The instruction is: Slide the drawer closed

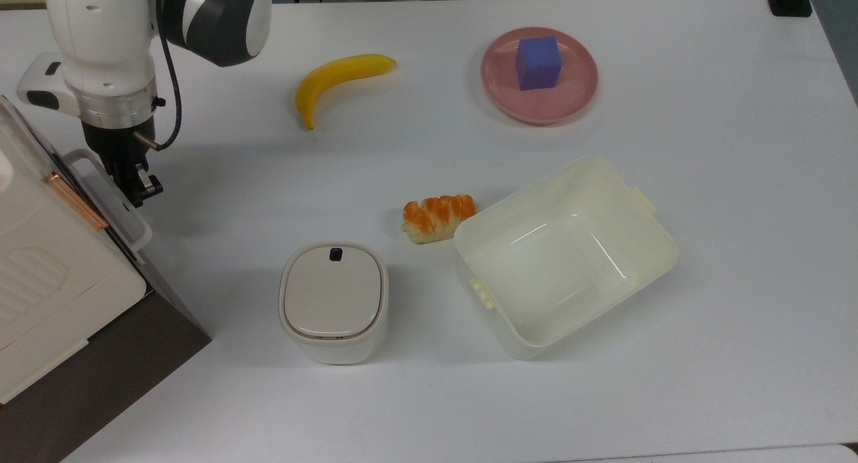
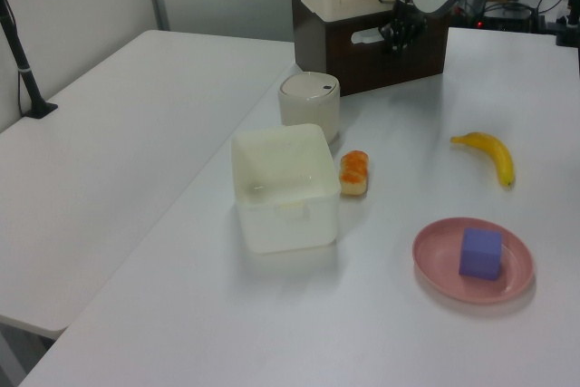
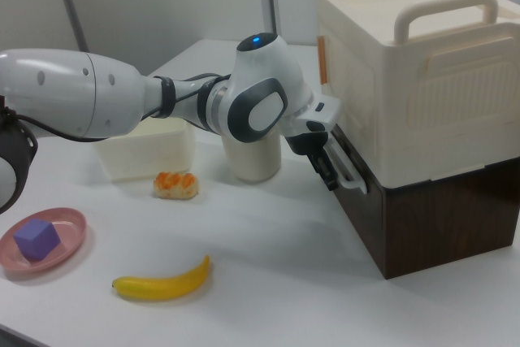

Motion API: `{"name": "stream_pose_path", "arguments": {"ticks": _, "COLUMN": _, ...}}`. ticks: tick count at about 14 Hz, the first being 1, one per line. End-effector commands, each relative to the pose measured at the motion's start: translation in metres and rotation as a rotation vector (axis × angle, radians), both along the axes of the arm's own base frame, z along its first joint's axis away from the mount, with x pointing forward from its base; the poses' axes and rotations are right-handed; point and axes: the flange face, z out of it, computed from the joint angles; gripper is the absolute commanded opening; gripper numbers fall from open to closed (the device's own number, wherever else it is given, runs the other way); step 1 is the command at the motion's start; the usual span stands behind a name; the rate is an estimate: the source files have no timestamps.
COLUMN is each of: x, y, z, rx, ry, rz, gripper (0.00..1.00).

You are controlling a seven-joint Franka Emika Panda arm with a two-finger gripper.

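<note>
Your drawer [image 1: 131,232] sits in the dark brown cabinet [image 3: 422,209] at the top view's left edge, and by the look of it the front is nearly flush, with only the white loop handle [image 1: 110,198] standing proud. The gripper [image 1: 137,185] is right against that handle; its fingers are together. The risk, as I judge it, is pushing on after the drawer seats: the load would go into the handle or shove the cabinet and the cream box [image 3: 414,71] stacked on it across the surface [image 1: 469,396]. If the gripper is hooked in the loop, retreating sideways could drag the drawer back out
</note>
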Motion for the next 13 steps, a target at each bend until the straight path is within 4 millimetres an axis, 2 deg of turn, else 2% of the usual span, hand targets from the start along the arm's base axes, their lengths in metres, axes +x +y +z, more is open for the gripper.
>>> {"name": "stream_pose_path", "arguments": {"ticks": 1, "x": 0.007, "y": 0.008, "z": 0.008, "rx": -0.025, "ry": -0.023, "rz": 0.014, "gripper": 0.03}}
{"name": "stream_pose_path", "arguments": {"ticks": 3, "x": 0.008, "y": 0.018, "z": 0.012, "rx": -0.027, "ry": -0.011, "rz": 0.060, "gripper": 0.05}}
{"name": "stream_pose_path", "arguments": {"ticks": 6, "x": 0.014, "y": 0.064, "z": 0.013, "rx": -0.003, "ry": 0.058, "rz": 0.219, "gripper": 0.05}}
{"name": "stream_pose_path", "arguments": {"ticks": 7, "x": 0.012, "y": 0.087, "z": 0.020, "rx": 0.015, "ry": 0.108, "rz": 0.297, "gripper": 0.05}}
{"name": "stream_pose_path", "arguments": {"ticks": 8, "x": 0.008, "y": 0.108, "z": 0.036, "rx": 0.028, "ry": 0.135, "rz": 0.360, "gripper": 0.05}}
{"name": "stream_pose_path", "arguments": {"ticks": 12, "x": -0.013, "y": 0.162, "z": 0.075, "rx": 0.061, "ry": 0.233, "rz": 0.527, "gripper": 0.07}}
{"name": "stream_pose_path", "arguments": {"ticks": 13, "x": -0.019, "y": 0.176, "z": 0.085, "rx": 0.064, "ry": 0.259, "rz": 0.573, "gripper": 0.11}}
